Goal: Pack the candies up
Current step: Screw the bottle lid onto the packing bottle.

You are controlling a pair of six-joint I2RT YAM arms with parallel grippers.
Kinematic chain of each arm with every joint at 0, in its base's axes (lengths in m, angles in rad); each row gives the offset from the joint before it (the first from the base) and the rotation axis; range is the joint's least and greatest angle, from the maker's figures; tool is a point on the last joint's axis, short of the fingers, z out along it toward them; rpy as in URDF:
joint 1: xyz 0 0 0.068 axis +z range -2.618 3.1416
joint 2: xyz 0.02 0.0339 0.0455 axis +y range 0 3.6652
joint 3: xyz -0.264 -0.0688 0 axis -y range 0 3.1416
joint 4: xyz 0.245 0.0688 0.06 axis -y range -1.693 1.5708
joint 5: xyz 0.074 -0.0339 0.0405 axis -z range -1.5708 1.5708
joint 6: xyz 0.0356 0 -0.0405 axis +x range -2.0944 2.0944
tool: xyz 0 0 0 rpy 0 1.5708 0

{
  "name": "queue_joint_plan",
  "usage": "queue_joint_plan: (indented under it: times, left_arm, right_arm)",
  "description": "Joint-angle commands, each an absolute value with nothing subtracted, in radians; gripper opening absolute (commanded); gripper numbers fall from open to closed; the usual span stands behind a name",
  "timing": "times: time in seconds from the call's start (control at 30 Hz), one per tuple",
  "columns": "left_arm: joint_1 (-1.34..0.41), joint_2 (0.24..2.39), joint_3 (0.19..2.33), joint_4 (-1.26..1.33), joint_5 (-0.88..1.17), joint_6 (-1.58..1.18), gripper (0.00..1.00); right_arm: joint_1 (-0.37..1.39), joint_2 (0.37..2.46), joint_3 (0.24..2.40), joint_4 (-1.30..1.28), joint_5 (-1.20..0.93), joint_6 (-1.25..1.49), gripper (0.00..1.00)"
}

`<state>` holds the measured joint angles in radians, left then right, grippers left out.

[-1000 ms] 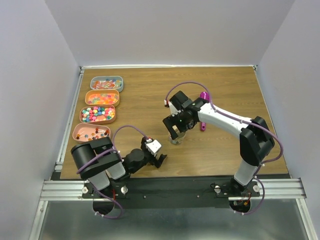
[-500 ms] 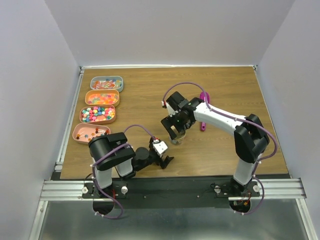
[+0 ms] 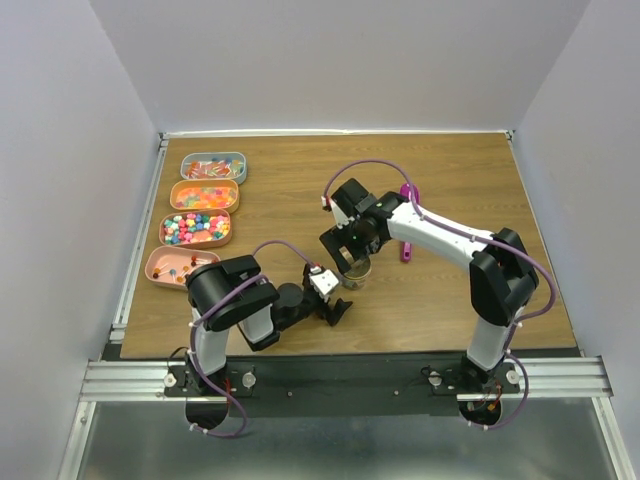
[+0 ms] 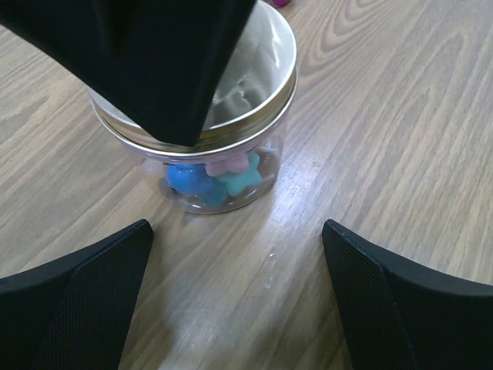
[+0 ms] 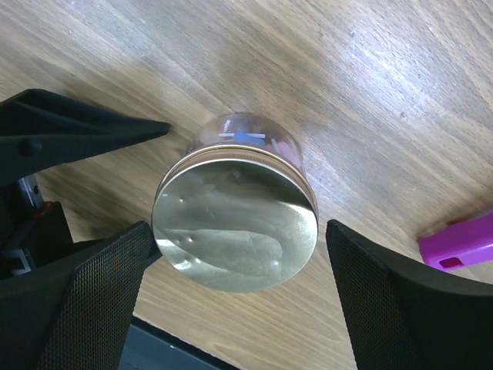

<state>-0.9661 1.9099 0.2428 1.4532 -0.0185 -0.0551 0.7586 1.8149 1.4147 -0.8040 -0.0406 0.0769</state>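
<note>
teal, blue candies (image 4: 202, 182), left-wrist view

Table (image 4: 400, 116): wood-grain top, smooth, with a soft sheen.
Jar (image 4: 266, 166): clear wall, glossy.
Jar lid (image 5: 223, 247): metal, pale gold rim, mirror-bright top with slight dents.
Candies (image 4: 189, 177): in the jar, a smooth glossy blue ball, duller teal and pink pieces.
Scoop (image 5: 458, 245): magenta plastic, smooth.
Left gripper (image 4: 237, 227) pads (image 4: 85, 301): black, matt, fine mesh texture.
Right gripper (image 5: 239, 225) pads (image 5: 77, 293): the same black meshed matt.
Rail (image 3: 350, 378): bare brushed metal.

Lidded jar (image 5: 235, 223); magenta scoop (image 5: 461, 241), probably.
</note>
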Motion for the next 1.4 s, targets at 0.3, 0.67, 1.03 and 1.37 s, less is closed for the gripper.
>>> queue_joint_plan:
  times: [0.3,0.67,1.03,1.37]
  left_arm:
    - [-0.951,2.003,0.294,2.085,-0.054,-0.048,0.99]
    - [-0.936,2.043,0.362,2.086,-0.063,-0.046,0.99]
    - [-0.934,2.072,0.41,2.085,-0.06,-0.052,0.99]
    - [-0.933,2.094,0.43,2.085,-0.089,-0.09,0.78]
  right_arm:
    - [0.77,1.859,1.434,-0.795,-0.021,0.064,1.0]
    - [0.769,1.848,1.419,-0.781,-0.02,0.074,0.88]
    - [0.77,1.835,1.396,-0.752,-0.018,0.109,0.72]
    - [0.77,1.796,1.335,-0.704,0.02,0.179,0.58]
